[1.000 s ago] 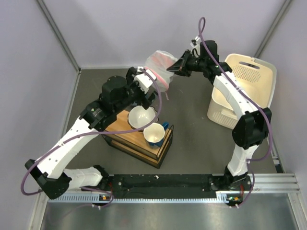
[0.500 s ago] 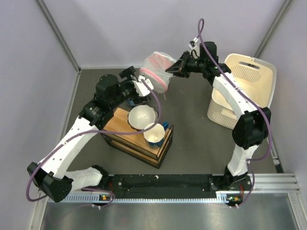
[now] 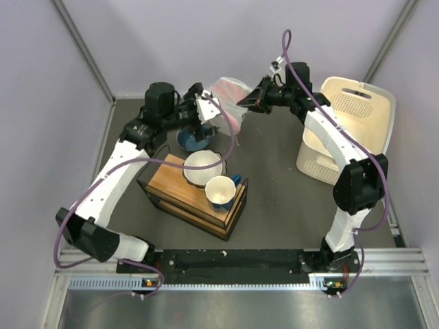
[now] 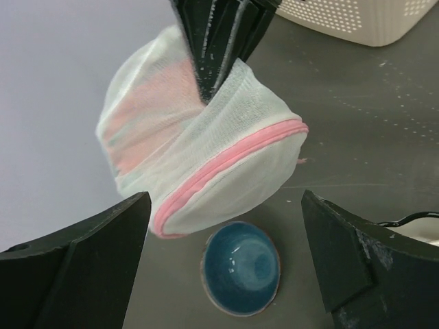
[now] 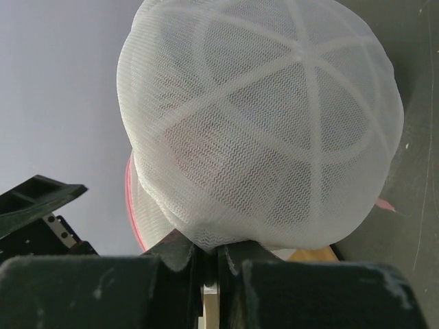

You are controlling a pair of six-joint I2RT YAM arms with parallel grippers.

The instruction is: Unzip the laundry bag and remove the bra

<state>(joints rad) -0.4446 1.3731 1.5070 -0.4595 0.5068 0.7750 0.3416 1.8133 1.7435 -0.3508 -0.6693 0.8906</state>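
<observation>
Left fingers (image 4: 75,264) backed off the laundry bag (image 4: 206,154); right fingers (image 4: 219,34) pinch it.

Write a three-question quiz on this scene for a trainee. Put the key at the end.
1. True or false: the right hand pinches the mesh of the translucent white mesh laundry bag with pink zipper trim.
2. The left hand is: A) shut on the bag's pink trim; B) open and gripping nothing; C) shut on a cup.
3. In the left wrist view, what round thing shows just below the bag, between the left hand's fingers?

Key: 1 true. 2 B. 3 a small blue bowl.
</observation>
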